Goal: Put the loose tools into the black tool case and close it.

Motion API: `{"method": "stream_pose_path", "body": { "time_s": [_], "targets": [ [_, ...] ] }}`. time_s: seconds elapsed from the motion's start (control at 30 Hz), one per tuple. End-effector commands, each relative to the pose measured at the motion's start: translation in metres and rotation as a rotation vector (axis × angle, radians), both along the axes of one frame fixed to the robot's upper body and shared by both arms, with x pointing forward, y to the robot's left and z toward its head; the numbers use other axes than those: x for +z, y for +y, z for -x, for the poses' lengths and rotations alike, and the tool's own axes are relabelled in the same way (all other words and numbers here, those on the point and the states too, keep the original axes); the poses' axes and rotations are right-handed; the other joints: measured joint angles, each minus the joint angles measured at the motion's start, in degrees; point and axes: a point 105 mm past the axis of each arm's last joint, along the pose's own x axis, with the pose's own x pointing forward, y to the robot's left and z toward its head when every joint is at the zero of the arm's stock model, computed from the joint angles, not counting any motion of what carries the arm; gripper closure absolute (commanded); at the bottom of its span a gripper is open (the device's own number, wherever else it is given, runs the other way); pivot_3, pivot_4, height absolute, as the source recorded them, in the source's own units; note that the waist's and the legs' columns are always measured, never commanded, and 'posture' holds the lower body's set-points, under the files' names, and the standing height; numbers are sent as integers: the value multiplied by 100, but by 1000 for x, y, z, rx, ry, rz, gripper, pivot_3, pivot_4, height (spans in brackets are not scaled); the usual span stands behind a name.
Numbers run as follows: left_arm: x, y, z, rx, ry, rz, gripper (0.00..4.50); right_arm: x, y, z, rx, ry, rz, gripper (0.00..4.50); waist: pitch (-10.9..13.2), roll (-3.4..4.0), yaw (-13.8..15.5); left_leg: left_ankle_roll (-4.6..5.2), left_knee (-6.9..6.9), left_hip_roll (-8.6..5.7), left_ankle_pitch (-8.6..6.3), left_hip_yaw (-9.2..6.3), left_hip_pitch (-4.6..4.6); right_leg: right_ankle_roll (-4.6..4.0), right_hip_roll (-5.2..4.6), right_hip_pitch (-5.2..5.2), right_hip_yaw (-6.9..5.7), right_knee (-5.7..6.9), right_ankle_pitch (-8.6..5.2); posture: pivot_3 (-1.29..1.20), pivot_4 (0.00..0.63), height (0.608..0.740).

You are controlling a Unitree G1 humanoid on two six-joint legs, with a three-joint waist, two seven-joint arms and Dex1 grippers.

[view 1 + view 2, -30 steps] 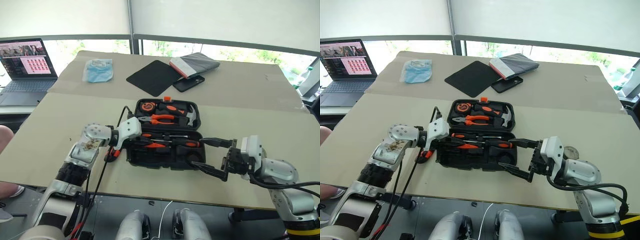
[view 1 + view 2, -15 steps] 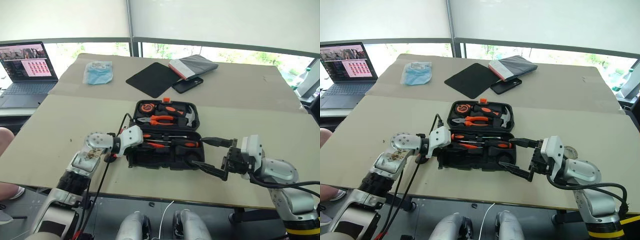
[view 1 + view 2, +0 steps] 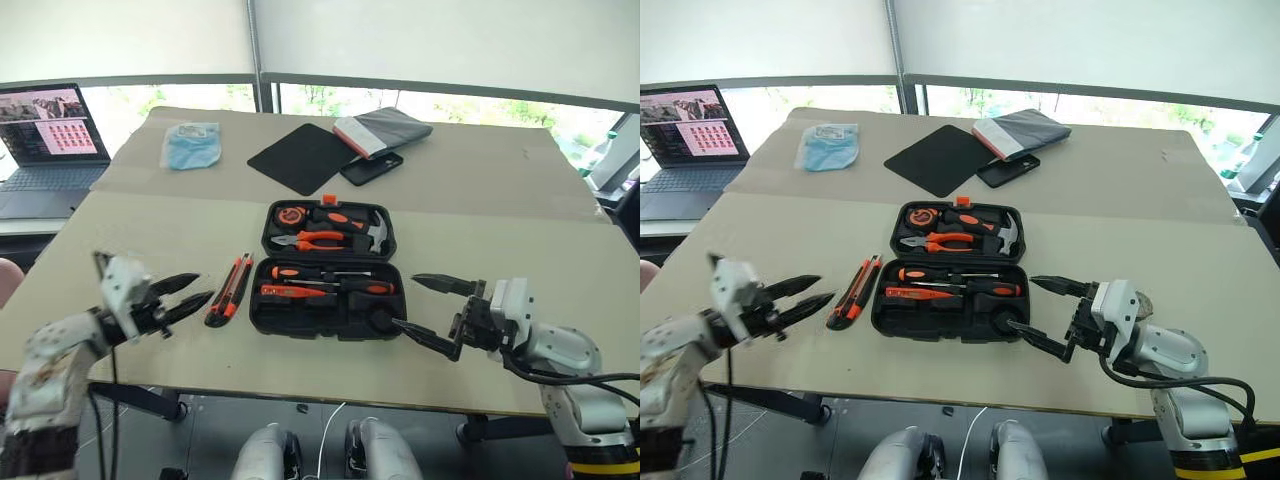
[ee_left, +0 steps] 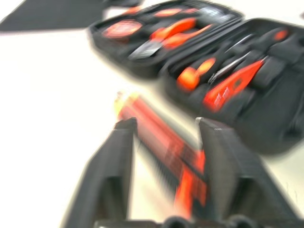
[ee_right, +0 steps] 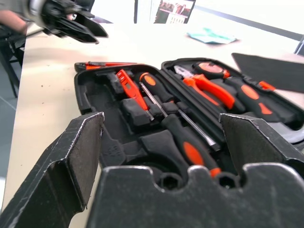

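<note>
Now: knife out, case open, both grippers empty.

Nearest me, my left gripper (image 3: 185,296) at eight o'clock, fingers spread, holding nothing; my right gripper (image 3: 425,308) at four o'clock, spread wide at the black tool case's (image 3: 325,272) near corner. Utility knife (image 3: 229,290) lies on the table (image 3: 120,230) just beside the case's nine o'clock edge. Screwdrivers (image 3: 335,280) and orange tester (image 3: 290,291) sit in the near half. Risk: closing before the knife goes in, or a proud shaft jamming the lid.
</note>
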Motion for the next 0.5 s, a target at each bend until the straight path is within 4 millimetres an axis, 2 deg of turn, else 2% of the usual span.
{"method": "stream_pose_path", "body": {
  "time_s": [0.03,0.07,0.13,0.23,0.37,0.43,0.5],
  "targets": [
    [10,28,21,111,-42,-64,648,9,1,1,19,-50,-18,0,1,1,27,0,0,-1,0,0,-1,0,-1,-1,-1,0,0,0,150,740],
    [7,39,27,162,-30,-76,177,8,1,0,21,-54,-14,0,1,1,38,-1,-3,-1,-3,-1,-2,-6,-4,-4,-2,-2,-5,0,150,740],
    [4,51,37,216,-19,-77,83,7,0,-1,18,-59,-12,0,1,1,48,22,-9,-1,-19,-1,-3,-30,-6,-25,-2,-4,-20,0,150,740],
    [10,45,38,188,-58,-91,83,7,-1,-3,21,-61,-13,0,1,1,99,15,-10,-4,-14,1,-14,-29,-8,-48,-2,-1,-19,0,150,740],
    [30,5,23,16,-152,-45,83,7,1,-4,37,-56,-14,0,1,1,151,5,-10,-10,-9,1,-24,-29,-14,-56,-3,-1,-17,0,150,740],
    [41,-26,11,-131,-187,-31,599,7,2,-4,41,-55,-13,0,0,1,156,-6,-10,-13,-2,1,-29,-22,-17,-56,-3,0,-12,0,150,740],
    [42,-54,-1,-261,-185,-61,1137,8,3,-5,46,-56,-13,0,0,1,165,-10,-8,-16,1,3,-36,0,-15,-43,-3,4,3,0,150,740]
  ]
}}
